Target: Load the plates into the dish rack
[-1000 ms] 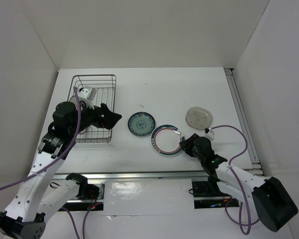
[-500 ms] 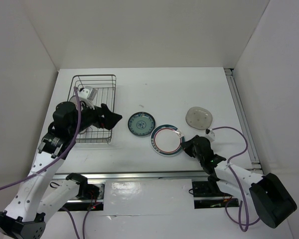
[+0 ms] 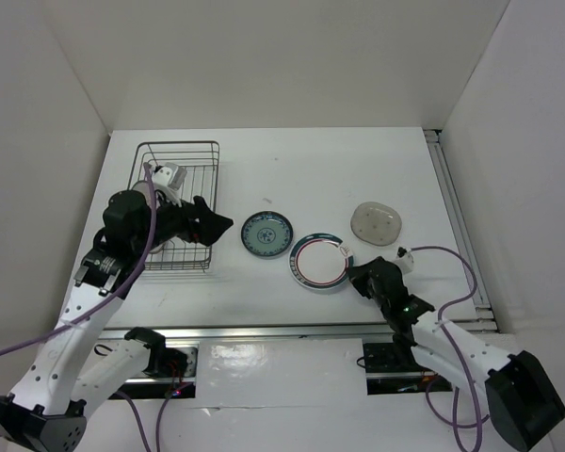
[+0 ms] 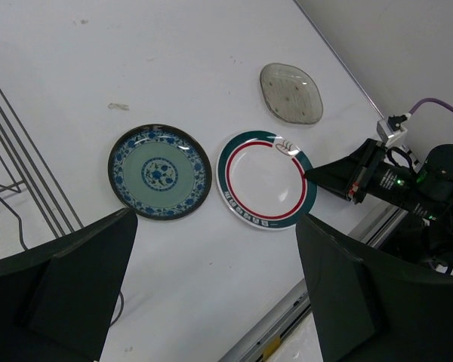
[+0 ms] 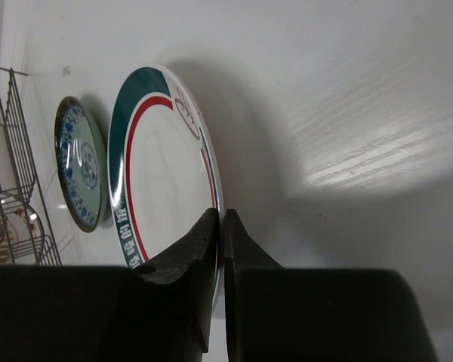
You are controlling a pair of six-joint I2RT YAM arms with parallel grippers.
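White table | step: grasping ringed plate, flat beside teal plate | your right gripper clamped on its right rim | left gripper spread apart over dish rack edge | next, likely: lift it, carry left to rack

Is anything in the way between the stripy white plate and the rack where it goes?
Yes. The teal plate lies flat between the white plate and the dish rack, and the left end effector hangs open at the rack's right side. Lifting high would likely clear both.
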